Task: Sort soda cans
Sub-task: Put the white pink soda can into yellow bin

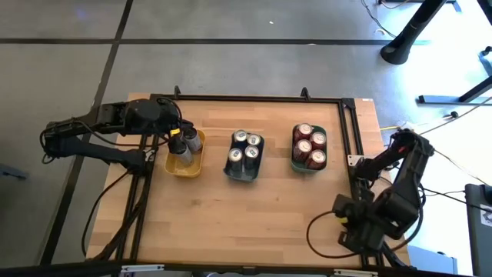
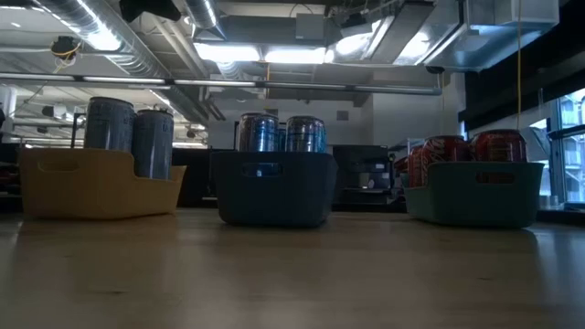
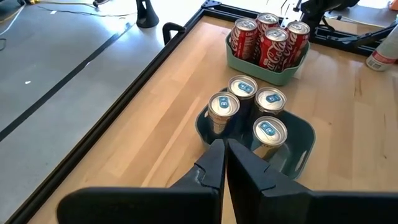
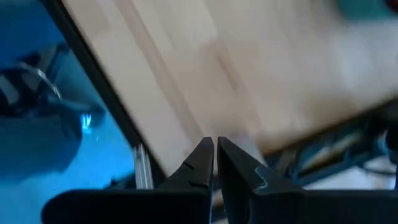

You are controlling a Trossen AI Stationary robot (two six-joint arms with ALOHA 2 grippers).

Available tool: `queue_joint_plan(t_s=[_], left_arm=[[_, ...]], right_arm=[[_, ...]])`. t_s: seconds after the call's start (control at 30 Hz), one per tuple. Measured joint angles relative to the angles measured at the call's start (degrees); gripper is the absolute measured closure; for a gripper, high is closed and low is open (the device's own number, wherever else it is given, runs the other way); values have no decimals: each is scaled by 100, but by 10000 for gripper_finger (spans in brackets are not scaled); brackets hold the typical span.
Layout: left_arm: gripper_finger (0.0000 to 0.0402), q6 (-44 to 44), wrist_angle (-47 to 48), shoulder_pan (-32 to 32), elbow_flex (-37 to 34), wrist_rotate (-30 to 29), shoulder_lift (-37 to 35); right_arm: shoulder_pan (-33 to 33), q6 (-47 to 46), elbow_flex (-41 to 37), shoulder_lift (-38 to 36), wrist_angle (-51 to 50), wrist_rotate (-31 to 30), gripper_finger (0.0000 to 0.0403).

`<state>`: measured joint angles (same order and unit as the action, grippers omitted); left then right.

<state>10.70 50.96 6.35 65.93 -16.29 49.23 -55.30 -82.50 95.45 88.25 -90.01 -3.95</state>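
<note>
Three trays stand in a row on the wooden table. The yellow tray (image 1: 187, 163) at the left holds two silver-grey soda cans (image 2: 110, 123). The grey-blue tray (image 1: 243, 174) in the middle holds several blue-labelled cans (image 3: 239, 106). The teal tray (image 1: 309, 165) at the right holds several red cans (image 3: 268, 43). My left gripper (image 3: 225, 155) is shut with nothing in it and hangs above the yellow tray's far left corner (image 1: 175, 132). My right gripper (image 4: 215, 155) is shut with nothing in it and points down over the table's right edge (image 1: 367, 165).
A black metal frame (image 1: 347, 131) runs along the table's far and right edges. Bare wood (image 1: 246, 223) lies between the trays and the near edge. Cables and a stand's foot (image 1: 407, 46) lie on the floor beyond the table.
</note>
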Motion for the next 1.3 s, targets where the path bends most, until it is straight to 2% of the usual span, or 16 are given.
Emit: queue_joint_plan(t_s=[0.13,0.23,0.33,0.5,0.63,0.7,0.8,1.03,1.3], left_arm=[[393,27,-52,0,0,0,0],[393,70,-61,0,0,0,0],[393,70,-59,0,0,2,0],[393,63,3,0,0,2,0],[393,59,159,0,2,2,0],[393,34,157,0,2,2,0],[393,-38,159,0,2,2,0],[393,-35,156,0,2,2,0],[393,-26,-39,0,-230,2,-15]], right_arm=[[21,-114,-98,4,-4,944,366],[16,-296,-152,4,-12,1106,332],[12,-427,-152,5,-1,1108,271],[-173,-483,-299,0,11,956,135],[-475,-432,-717,-2,-1,1478,35],[-664,-302,-886,-2,38,1859,11],[-870,-268,-997,2,51,2039,27],[-1206,-666,-996,-35,-16,872,73],[-1620,-1328,-1122,-35,7,477,81]])
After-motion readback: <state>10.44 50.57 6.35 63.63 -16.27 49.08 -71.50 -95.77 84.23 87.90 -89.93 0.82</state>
